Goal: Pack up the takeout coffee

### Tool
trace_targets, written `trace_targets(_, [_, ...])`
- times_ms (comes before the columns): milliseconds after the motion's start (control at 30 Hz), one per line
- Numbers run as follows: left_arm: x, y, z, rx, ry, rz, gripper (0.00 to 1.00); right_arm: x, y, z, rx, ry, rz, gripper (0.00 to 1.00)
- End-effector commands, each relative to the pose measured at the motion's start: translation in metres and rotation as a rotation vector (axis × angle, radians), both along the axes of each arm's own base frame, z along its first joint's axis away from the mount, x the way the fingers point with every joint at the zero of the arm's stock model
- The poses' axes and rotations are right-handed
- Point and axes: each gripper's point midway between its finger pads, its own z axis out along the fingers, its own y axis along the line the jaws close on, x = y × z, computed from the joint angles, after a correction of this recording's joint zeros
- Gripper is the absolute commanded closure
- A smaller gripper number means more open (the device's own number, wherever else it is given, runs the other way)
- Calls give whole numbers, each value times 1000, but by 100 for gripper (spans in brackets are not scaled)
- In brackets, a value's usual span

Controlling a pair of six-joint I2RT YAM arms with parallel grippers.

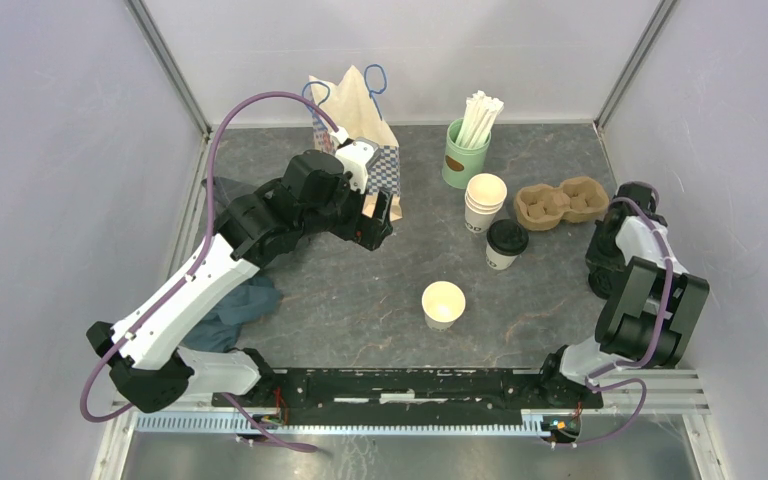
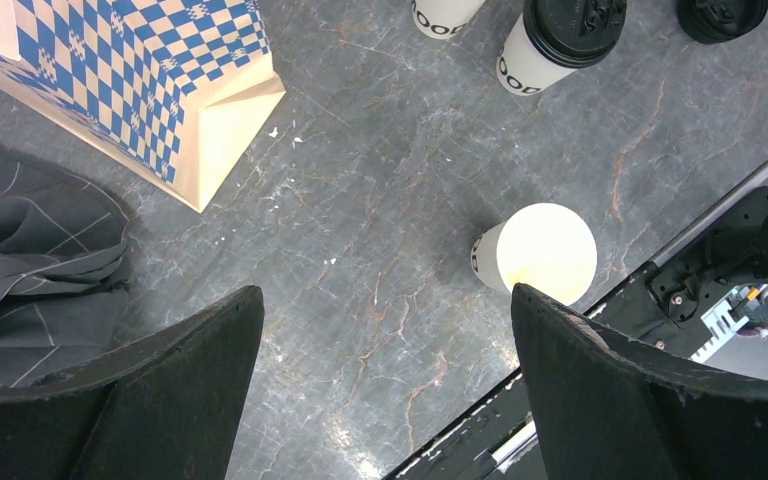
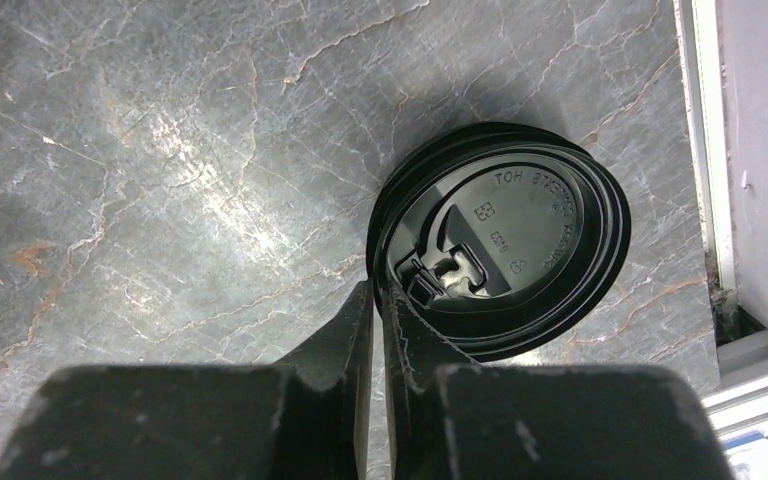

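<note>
Near the right edge of the tabletop (image 3: 160,150), black lids (image 3: 505,235) lie stacked; right hand (image 3: 378,305) pinches their rim, fingers almost together. Likely thin, light, slick plastic: hold by the rim. Left hand (image 2: 385,320) gapes wide near the unlidded cup (image 2: 537,252), probably easily crushed.

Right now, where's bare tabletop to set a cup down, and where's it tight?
Free: the patch between the paper bag, grey cloth and open cup; also the strip between that cup and the black lids. Crowded: back right, where straw cup, cup stack, lidded cup and carrier cluster.
</note>
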Motion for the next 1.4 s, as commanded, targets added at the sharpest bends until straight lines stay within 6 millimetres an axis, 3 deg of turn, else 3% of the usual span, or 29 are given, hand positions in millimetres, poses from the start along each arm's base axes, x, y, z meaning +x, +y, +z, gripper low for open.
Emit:
trace_targets(0, [4,-3,9,8,-51,-31,0,15,-9,11,-25,-48,3,90])
trace_targets(300, [4,-2,9,13,-54,-30,0,16,-9,9,-23,-41,6,100])
trace_targets(433, [4,-2,9,15,-55,-30,0,14,-10,13,-30,-43,-3,100])
trace_targets(800, [1,-10,10,13,-54,-50,0,3,-8,48,-89,-91,-66,100])
trace_targets(1167, [-6,-21,25,-42,-45,-78,0,18,5,101,-157,-229,-22,100])
trace_targets(1367, [-5,-25,35,-93,-24,-70,0,51,45,162,-77,-461,116,100])
